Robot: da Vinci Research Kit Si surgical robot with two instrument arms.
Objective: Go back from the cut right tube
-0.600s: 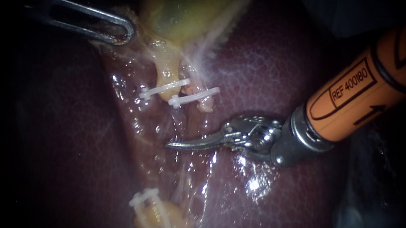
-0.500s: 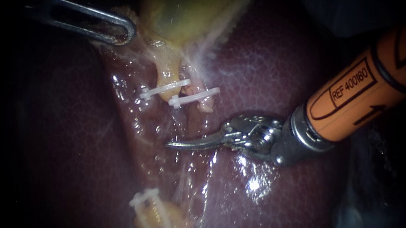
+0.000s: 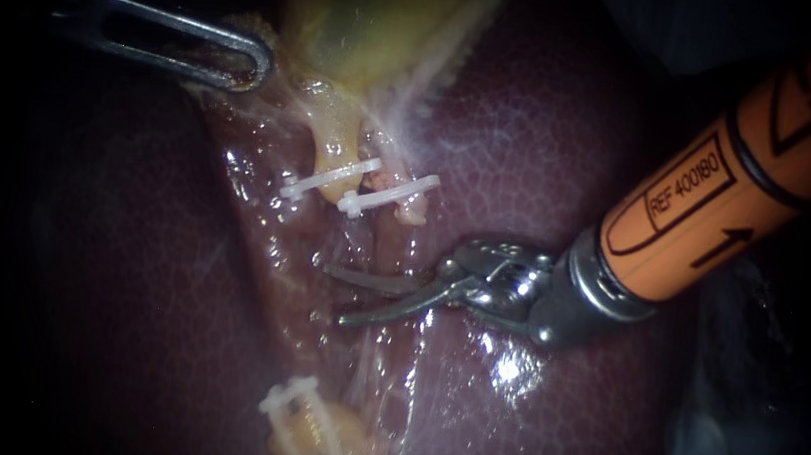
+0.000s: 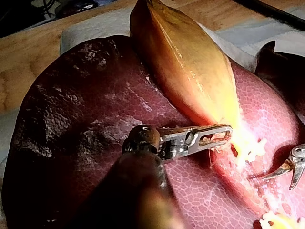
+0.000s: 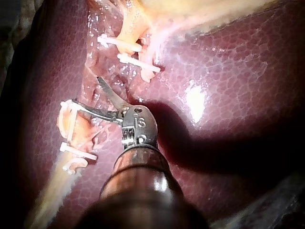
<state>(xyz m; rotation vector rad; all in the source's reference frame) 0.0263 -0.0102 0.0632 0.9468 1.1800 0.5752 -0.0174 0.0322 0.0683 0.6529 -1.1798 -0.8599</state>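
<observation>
Right instrument (image 3: pixel 333 295): curved steel claw narrowly open, holding nothing, over glossy mottled liver (image 3: pixel 555 143), just below cut right tube (image 3: pixel 411 212) stump bearing white clip (image 3: pixel 389 191). Left instrument (image 3: pixel 257 61): slotted claw closed on yellow gallbladder (image 3: pixel 378 13) edge; shaft lost in dark.

Three close views over one liver (image 3: pixel 577 125)

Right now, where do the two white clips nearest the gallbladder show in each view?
Endoscope view: clips near the centre, just above the right instrument.
Left wrist view: clips just beyond the left instrument, at the gallbladder's narrow end.
Right wrist view: clips straight ahead of the right instrument.
Shared landmark: the yellow gallbladder, next to them in every view.
</observation>
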